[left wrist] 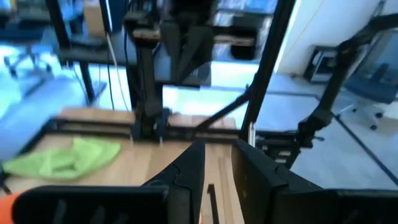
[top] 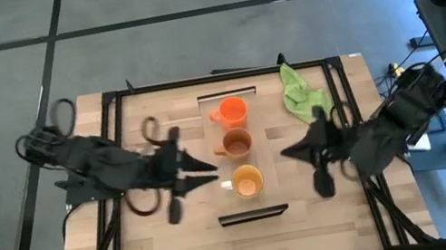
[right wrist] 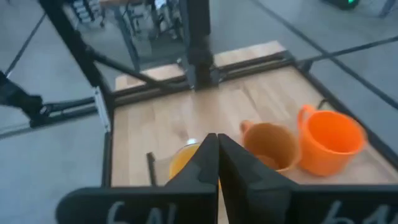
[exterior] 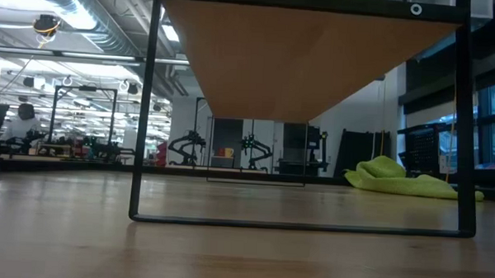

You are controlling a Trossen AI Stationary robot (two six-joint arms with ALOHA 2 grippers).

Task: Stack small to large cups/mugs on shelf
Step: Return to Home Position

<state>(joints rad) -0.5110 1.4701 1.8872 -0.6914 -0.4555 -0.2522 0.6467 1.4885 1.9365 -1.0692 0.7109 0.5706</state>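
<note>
Three mugs stand in a row on the light-wood shelf: the bright orange mug farthest, the brown-orange mug in the middle, the yellow-orange mug nearest. My left gripper is to the left of the row, open and empty, pointing at the gap between the brown and yellow mugs. My right gripper is to the right of the row, shut and empty; in its wrist view the three mugs lie just beyond its tips. In the low view the shelf shows from below on its black frame.
A green cloth lies bunched at the far right of the table, and also shows in the low view. The shelf's black frame legs stand on the tabletop. Bare tabletop lies near the front edge.
</note>
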